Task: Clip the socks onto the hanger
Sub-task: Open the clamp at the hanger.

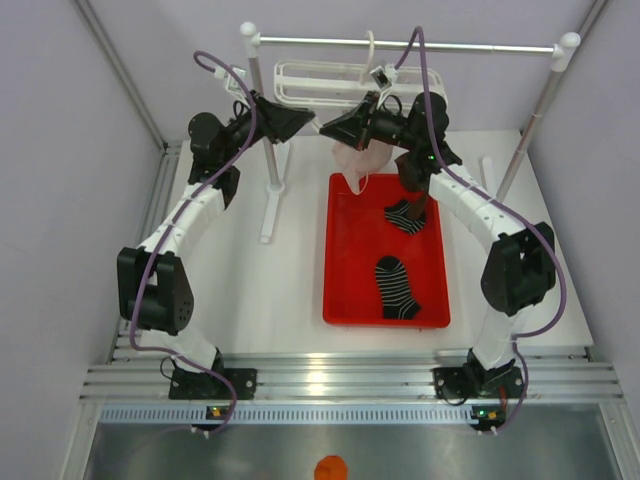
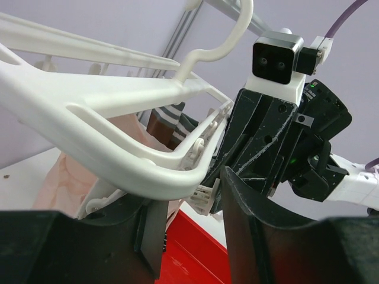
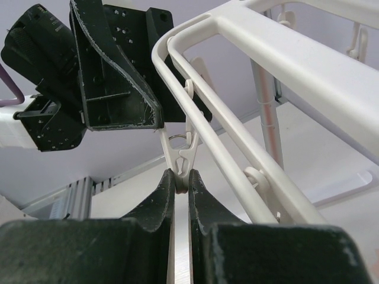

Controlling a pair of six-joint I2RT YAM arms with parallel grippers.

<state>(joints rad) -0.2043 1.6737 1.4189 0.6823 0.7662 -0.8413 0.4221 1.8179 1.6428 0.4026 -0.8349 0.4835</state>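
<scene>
At rail of hanger (image 3: 284, 53), noted right tool (image 3: 182, 177) shut on peg (image 3: 180, 155), left tool (image 2: 190, 189) half-open, loose by frame; squeeze peg wide before feeding sock (image 1: 398, 288).

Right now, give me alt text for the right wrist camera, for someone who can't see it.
The right pincer is shut on a small white peg that dangles from the rail of the white hanger. The left pincer sits just above, at the same rail, and a white stand post rises behind.
</scene>
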